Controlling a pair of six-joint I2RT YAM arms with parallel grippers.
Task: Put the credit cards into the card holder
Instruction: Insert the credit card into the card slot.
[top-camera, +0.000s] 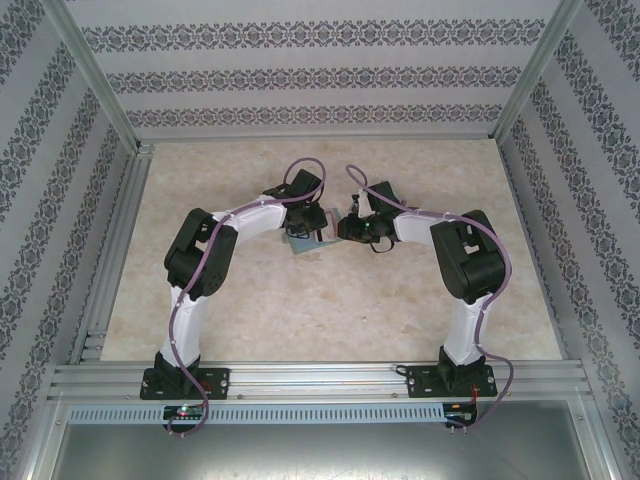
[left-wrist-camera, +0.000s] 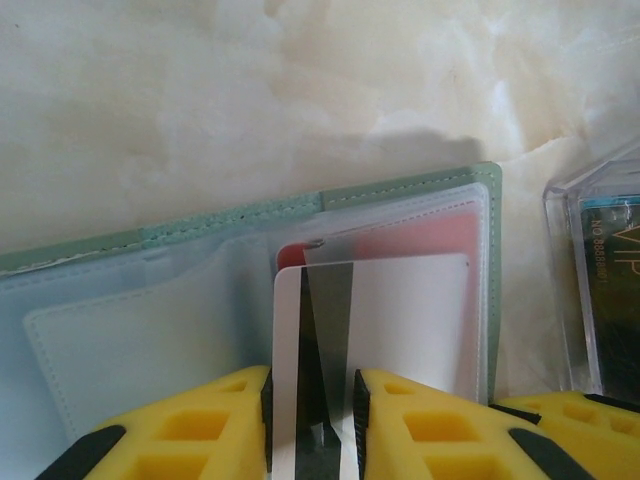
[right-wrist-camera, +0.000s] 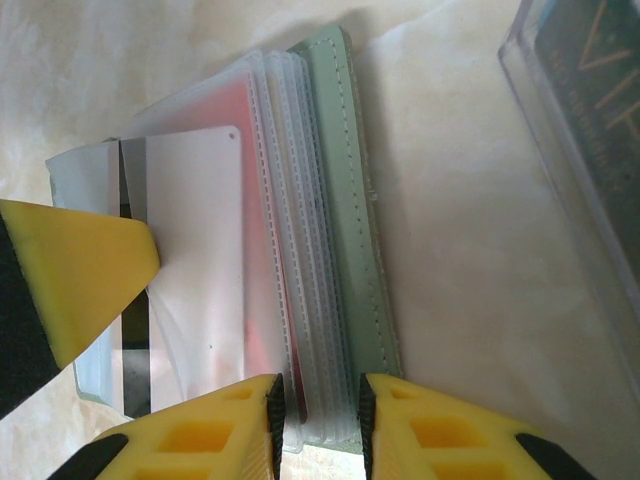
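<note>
The left arm (top-camera: 200, 250) bends at the elbow and reaches toward 1 o'clock over the counter (top-camera: 330, 320). The left tool (left-wrist-camera: 312, 388) is part open, over the near edge of a white card (left-wrist-camera: 400, 320) with a dark stripe. The card lies flat over the clear sleeves (left-wrist-camera: 150, 300) of the open card holder (left-wrist-camera: 400, 185), which sits mid-counter between both tools. The right tool (right-wrist-camera: 315, 390) is at a narrow gap, clamped on the stacked sleeve edges beside the holder's green cover. At 3 o'clock of the holder stands a clear box (left-wrist-camera: 590, 290) with a dark card inside. The right arm (top-camera: 465, 255) reaches in toward 10 o'clock.
</note>
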